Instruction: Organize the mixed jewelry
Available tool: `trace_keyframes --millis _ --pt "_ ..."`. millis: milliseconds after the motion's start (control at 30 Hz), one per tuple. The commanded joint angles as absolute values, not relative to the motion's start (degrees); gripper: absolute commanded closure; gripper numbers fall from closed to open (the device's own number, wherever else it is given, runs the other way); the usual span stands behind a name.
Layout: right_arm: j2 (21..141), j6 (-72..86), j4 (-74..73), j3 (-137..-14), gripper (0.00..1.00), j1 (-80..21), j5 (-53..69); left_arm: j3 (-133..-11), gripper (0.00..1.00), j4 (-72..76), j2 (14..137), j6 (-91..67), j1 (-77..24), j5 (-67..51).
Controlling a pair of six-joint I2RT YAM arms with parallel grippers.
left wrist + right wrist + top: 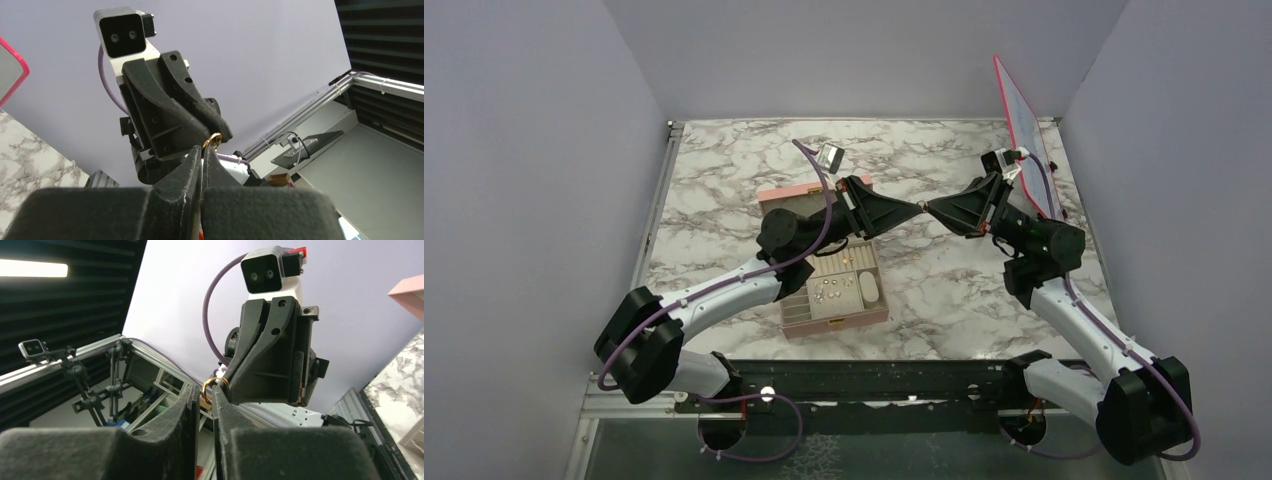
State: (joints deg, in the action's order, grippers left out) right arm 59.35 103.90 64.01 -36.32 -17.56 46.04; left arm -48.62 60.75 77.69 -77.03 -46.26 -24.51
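1. Nearest the arm bases in the overhead view, an open pink jewellery box (839,328) sits on the marble table (944,290). Small metallic pieces (829,291) lie in its beige compartments, too small to sort by kind.
2. To the right of the box, the left gripper (916,207) and right gripper (932,208) meet tip to tip in the air, well above the table. Their fingers lie along one left-right line. Only a tiny gold piece can be made out between them from this height.
3. The left wrist view shows it clearly. A gold ring (214,139) sits at the very tip of the left gripper, whose fingers (185,172) are pressed together and pinch it. The right gripper's nose touches the ring from the far side.
4. In the right wrist view the same ring (212,385) sits just past the right fingers (187,405), which show a narrow slit. Whether they grip the hoop or merely flank it cannot be told here.
5. Judgement: this is a hand-over, and both tips are equally near the ring. A ring has no long axis, so the line of the fingers decides the move. The right arm should back out along it, and the box lies below and nearer for the left arm.
6. Farthest, a pink-edged panel (1022,110) leans in the right rear corner.
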Motion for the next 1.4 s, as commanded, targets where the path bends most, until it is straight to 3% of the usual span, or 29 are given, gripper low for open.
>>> trace_keyframes --millis 0,300,533,800,1133,1367 --pt "57.79 103.56 67.87 -33.05 0.72 -17.49 44.09 -46.27 1.0 64.18 75.22 -76.05 -46.63 -19.94" --pt "53.5 90.66 53.13 -35.44 0.52 -17.49 43.2 -43.3 1.0 63.17 72.92 -76.29 -46.59 -15.33" --pt "49.67 72.8 28.14 -42.96 0.51 -17.49 40.37 -43.07 1.0 62.2 73.27 -75.66 -46.56 -14.87" --pt "51.05 70.48 26.4 -44.12 0.49 -17.49 42.01 -44.6 1.0 61.44 75.06 -76.09 -46.61 -14.57" --pt "52.15 69.77 26.68 -44.93 0.52 -17.5 42.63 -44.1 1.0 61.22 76.77 -77.42 -46.65 -15.36" --pt "52.54 70.2 25.9 -44.88 0.71 -17.53 42.73 -43.95 1.0 61.21 77.28 -77.77 -46.65 -15.55"
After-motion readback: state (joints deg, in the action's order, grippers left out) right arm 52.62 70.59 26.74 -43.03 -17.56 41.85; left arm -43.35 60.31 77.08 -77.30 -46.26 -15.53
